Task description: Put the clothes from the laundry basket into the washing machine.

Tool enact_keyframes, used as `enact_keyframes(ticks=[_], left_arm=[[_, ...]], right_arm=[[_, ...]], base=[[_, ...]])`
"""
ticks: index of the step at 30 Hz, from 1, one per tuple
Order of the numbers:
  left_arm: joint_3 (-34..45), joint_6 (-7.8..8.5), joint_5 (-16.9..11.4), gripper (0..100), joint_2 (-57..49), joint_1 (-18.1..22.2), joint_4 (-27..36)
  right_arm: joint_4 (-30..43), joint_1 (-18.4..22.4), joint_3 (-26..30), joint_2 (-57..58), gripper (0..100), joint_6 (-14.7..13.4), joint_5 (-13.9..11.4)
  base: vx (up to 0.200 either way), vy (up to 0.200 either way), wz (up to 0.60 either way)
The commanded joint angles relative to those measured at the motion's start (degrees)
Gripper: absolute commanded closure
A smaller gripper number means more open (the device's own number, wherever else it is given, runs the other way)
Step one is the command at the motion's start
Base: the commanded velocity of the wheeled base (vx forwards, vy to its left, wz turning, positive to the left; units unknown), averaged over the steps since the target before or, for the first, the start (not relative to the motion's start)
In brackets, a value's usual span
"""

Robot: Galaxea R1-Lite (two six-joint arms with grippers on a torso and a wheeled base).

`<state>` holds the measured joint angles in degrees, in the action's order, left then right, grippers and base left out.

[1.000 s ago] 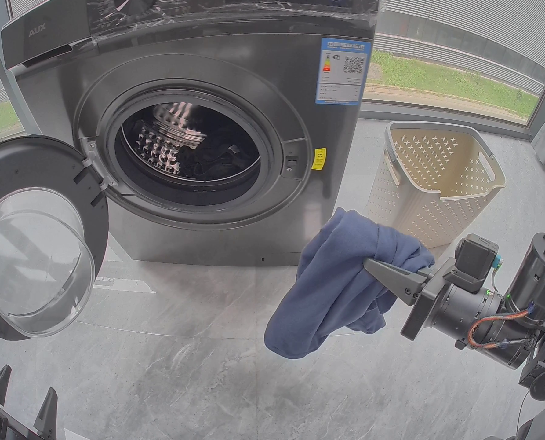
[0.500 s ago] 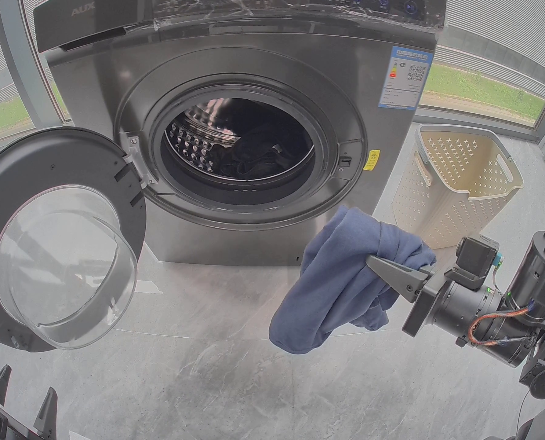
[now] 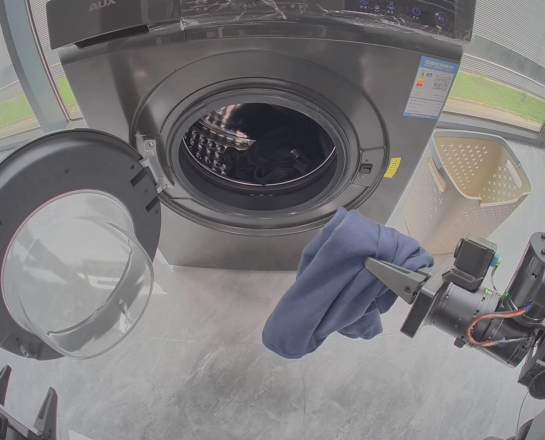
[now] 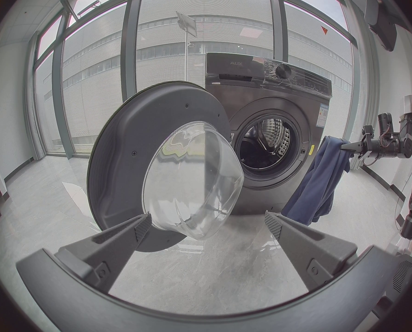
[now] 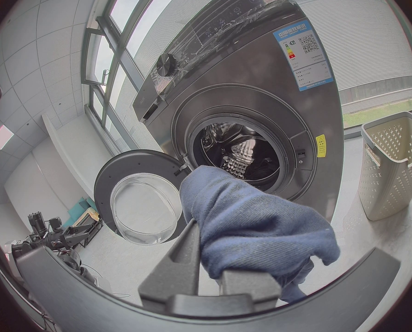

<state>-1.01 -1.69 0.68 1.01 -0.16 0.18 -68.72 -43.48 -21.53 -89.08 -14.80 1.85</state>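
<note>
- One blue garment (image 3: 339, 282) hangs from the right gripper (image 3: 377, 267), whose jaws are clamped on a bunched fold near the top of the cloth. The rest droops in loose folds below and to the left of the jaws.
- The garment is held in the air on the near side of the washing machine (image 3: 113, 93), below and to the right of its round opening. It is apart from the machine's front and, in the left wrist view, clear of the floor (image 3: 223, 374).
- The washing machine is a grey front-loader standing at the far middle of the scene, with clear film over its control panel.
- Its round door (image 3: 58, 172) is swung wide open to the left, with the glass bowl bulging toward the near side.
- Dark clothes (image 3: 272, 157) lie inside the steel drum (a heap low in the drum, too dim to tell how many pieces).
- The cream, perforated laundry basket (image 3: 468, 215) stands upright on the floor just right of the machine, beyond the right gripper.
- The left gripper (image 3: 27, 383) sits low at the near left corner. Its jaws are spread wide with nothing between them, and it is well apart from the door.
- Large windows (image 3: 504, 44) run behind the machine and the basket.
</note>
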Motion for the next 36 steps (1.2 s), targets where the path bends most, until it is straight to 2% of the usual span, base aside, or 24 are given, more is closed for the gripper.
enact_keyframes(ticks=[1, 5, 9, 11, 16, 21, 22, 27, 30, 32, 34, 35, 36], left_arm=[[0.92, 0.02, 0.02, 0, -0.92, -0.11, -0.01], [0.92, 0.02, 0.02, 0, -0.92, -0.02, -0.01], [1.01, 2.40, -0.33, 0, -1.01, 0.16, -0.01], [1.01, 2.13, -0.24, 0, -1.01, 0.16, -0.01], [1.01, 2.31, -0.51, 0, -1.01, 0.16, -0.01], [0.92, 1.69, -0.33, 0, -0.40, 0.51, 0.08], [1.01, 1.87, -0.42, 0, -0.84, 0.33, -0.18], [1.01, 2.22, -0.59, 0, -0.92, 0.25, -0.36], [0.05, 1.52, -0.86, 0, -0.84, 0.33, -1.68], [-5.93, 1.34, -2.44, 0, 1.89, 0.77, -3.96], [-6.72, 1.78, -3.23, 0, 2.86, 0.77, -3.96], [-7.34, 2.49, -8.07, 0, 6.81, 0.33, -3.87], [-7.16, 2.84, -11.05, 0, 9.01, 0.07, -3.87]], right_arm=[[-0.01, -0.02, 0.00, -0.48, 100, -0.05, -0.01], [-0.01, -0.02, -0.09, -1.10, 100, -0.14, -0.01], [-0.10, -1.34, -1.59, -2.42, 100, 0.12, -0.01], [-0.10, -1.96, -3.17, -4.00, 100, 0.12, 0.17], [-0.19, -4.94, -8.00, -6.28, 100, -0.58, 2.81], [-2.39, -4.94, -11.08, -9.98, 100, -0.58, 3.07], [-5.37, -5.03, -11.78, -11.91, 100, -0.32, 3.16], [-10.82, -5.12, -14.51, -16.13, 100, 0.03, 3.24], [-11.97, -5.12, -16.18, -17.18, 100, 0.12, 3.24], [-12.05, -5.03, -17.93, -18.06, 100, 0.21, 3.24], [-12.05, -5.03, -18.20, -18.24, 100, 0.21, 3.24], [-12.14, -5.12, -19.43, -19.38, 100, 0.21, 3.24], [-12.23, -5.21, -19.78, -19.82, 100, 0.21, 3.24]], base=[[0.000, 0.000, 0.00], [0.000, 0.000, 0.00], [0.000, 0.000, 0.00], [0.000, 0.000, 0.00], [0.000, 0.000, 0.00], [0.000, 0.000, 0.00], [0.000, 0.000, 0.00], [0.000, 0.000, 0.00], [0.000, 0.000, 0.00], [0.000, 0.000, 0.00], [0.000, 0.000, 0.00], [0.000, 0.000, 0.00], [0.000, 0.000, 0.00]])
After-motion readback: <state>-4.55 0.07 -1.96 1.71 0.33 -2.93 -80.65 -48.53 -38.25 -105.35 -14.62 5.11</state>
